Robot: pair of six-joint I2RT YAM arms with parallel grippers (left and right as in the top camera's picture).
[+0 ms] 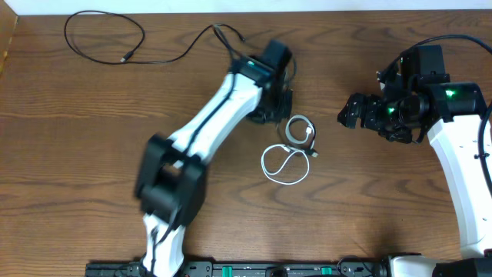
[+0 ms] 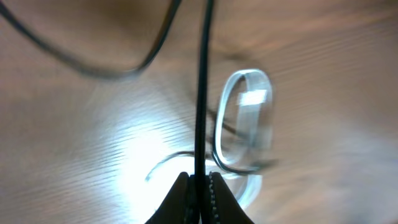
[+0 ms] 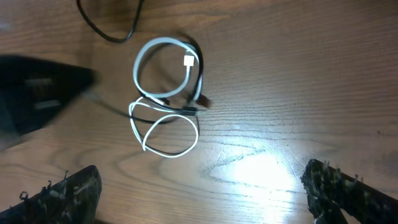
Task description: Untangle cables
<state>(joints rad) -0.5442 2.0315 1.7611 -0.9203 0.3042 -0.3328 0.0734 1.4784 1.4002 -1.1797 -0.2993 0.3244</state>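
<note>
Overhead view, left to right: a black cable (image 1: 104, 35) is seen laid in a loose open loop toward the far left corner of the table (image 1: 77, 154). One plug end rests inside the loop and the other length runs off toward the left arm (image 1: 215, 108). The left gripper (image 2: 199, 183) is shown clenched on a black strand (image 2: 202, 93), pinched between the fingertips and stretched straight away from them in the left wrist view. Whether that strand belongs to the looped cable cannot be settled, the picture being blurred. Just right of that gripper, the white cable (image 1: 283, 163) lies in a figure-eight coil near the table's middle. A second black cable (image 3: 198, 74) is threaded along its upper loop and touches it. Further right, well apart from the coil, the right gripper (image 1: 350, 114) is held with its jaws spread wide and nothing between them.

The cables are judged light, thin and limp, with some springiness kept in the coils. A pull on one strand is likely to drag the whole bundle across the smooth wood rather than free it. A hold is best taken close to a plug end, such as the white plug (image 3: 188, 60), where the cable is stiffest and least likely to slip, while the rest of the coil is pinned down.
</note>
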